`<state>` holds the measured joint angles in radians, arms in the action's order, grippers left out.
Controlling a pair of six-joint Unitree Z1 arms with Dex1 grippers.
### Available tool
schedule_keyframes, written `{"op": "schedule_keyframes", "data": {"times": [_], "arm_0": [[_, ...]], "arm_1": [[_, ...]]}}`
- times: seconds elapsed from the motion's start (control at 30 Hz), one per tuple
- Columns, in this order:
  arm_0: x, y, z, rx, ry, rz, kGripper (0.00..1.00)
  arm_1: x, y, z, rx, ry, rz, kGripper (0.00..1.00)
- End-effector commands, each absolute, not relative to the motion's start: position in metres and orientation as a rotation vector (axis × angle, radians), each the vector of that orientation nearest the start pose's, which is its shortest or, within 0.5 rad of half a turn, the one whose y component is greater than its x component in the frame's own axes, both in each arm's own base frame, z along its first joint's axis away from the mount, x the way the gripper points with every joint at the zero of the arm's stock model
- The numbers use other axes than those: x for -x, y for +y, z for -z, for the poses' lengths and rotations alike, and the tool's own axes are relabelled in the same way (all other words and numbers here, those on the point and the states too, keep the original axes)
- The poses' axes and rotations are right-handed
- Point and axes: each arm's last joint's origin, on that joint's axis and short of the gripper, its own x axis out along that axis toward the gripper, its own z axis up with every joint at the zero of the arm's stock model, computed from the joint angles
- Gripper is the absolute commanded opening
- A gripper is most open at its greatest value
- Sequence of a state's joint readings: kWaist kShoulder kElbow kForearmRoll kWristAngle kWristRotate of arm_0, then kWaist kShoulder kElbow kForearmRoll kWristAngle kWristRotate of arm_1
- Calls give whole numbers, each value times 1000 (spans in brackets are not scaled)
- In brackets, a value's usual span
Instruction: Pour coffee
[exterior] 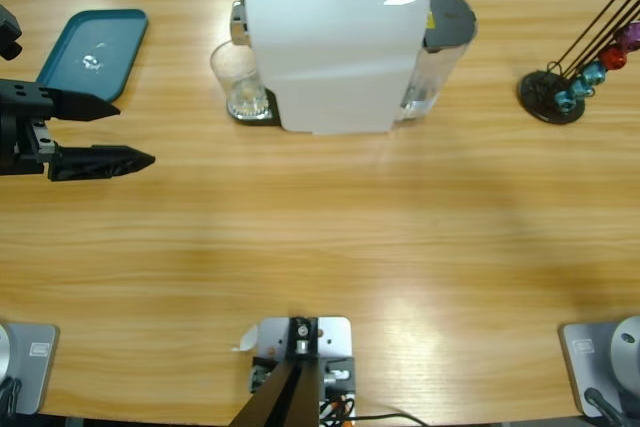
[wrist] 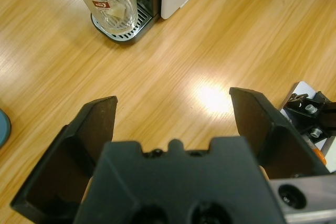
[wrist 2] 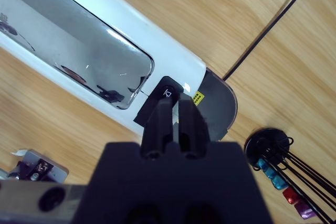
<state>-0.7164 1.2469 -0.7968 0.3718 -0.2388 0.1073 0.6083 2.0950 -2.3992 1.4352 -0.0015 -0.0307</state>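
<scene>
Left gripper (exterior: 125, 133) over bare wooden bench (exterior: 330, 247) near left edge, jaws spread wide, holding nothing. Clear drinking glass with red logo (wrist: 107, 1) stands on drip tray of white boxy coffee machine (exterior: 335, 52), well apart from left gripper. Coffee in glass: none. Right gripper (wrist 2: 175, 109) above machine top, jaws closed together, tips at black button (wrist 2: 167, 92). Teal rectangular tray (exterior: 92, 47) far left; black capsule stand (exterior: 560, 87) far right.

Matte black left tool (wrist: 173, 124); wedge-shaped jaws; silver, screw-studded wrist plate.
</scene>
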Motion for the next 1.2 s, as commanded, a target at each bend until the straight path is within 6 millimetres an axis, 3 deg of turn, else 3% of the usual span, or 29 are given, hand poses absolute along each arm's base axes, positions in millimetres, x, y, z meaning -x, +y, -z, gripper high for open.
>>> {"op": "schedule_keyframes", "data": {"times": [0.03, 0.27, 1.1, 1.2], "arm_0": [[-138, -139, -300, -299, 827, 942, 936], [-139, -139, -299, -300, 828, 942, 936], [-140, -141, -299, -303, 831, 946, 936], [-139, -140, -301, -301, 825, 947, 936]], "arm_1": [[-355, 251, -386, 414, 1175, -558, 0], [-348, 265, -373, 444, 1210, -581, 0], [-338, 263, -346, 409, 1259, -590, 0], [-336, 263, -354, 401, 1237, -596, 0]]}}
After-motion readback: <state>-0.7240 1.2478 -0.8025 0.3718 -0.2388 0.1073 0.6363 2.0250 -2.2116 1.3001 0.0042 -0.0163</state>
